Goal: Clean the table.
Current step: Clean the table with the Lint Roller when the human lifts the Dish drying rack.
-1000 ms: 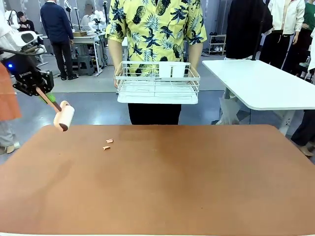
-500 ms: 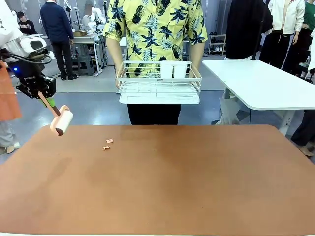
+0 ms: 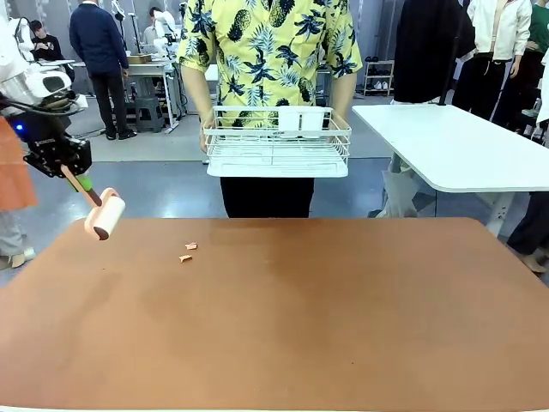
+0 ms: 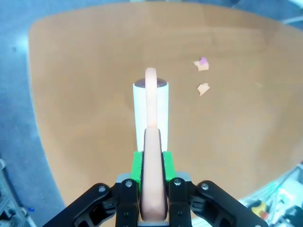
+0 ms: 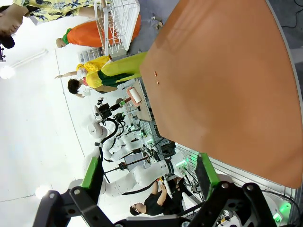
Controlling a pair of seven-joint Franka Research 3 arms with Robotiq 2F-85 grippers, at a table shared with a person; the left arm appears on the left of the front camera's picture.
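Observation:
The reddish-brown table (image 3: 300, 326) carries two small peach scraps (image 3: 188, 251) near its far left. My left gripper (image 3: 64, 165) hangs over the far left corner, shut on the peach handle of a lint roller (image 3: 105, 215). The roller's white drum slants down toward the tabletop, just above it and left of the scraps. From the left wrist, the gripper (image 4: 152, 163) pinches the handle between green pads, the roller (image 4: 150, 106) points away, and the scraps (image 4: 202, 75) lie to its right. My right gripper (image 5: 149, 172) is open and empty, off the table's (image 5: 227, 71) side.
A person stands at the far edge holding a white wire basket (image 3: 276, 142) at waist height, above the table's far side. A white-topped table (image 3: 455, 146) stands at the back right. Other people and workbenches are farther back.
My left gripper has shifted slightly left and lower, and the roller has drifted left with it. The person has lifted the basket a little.

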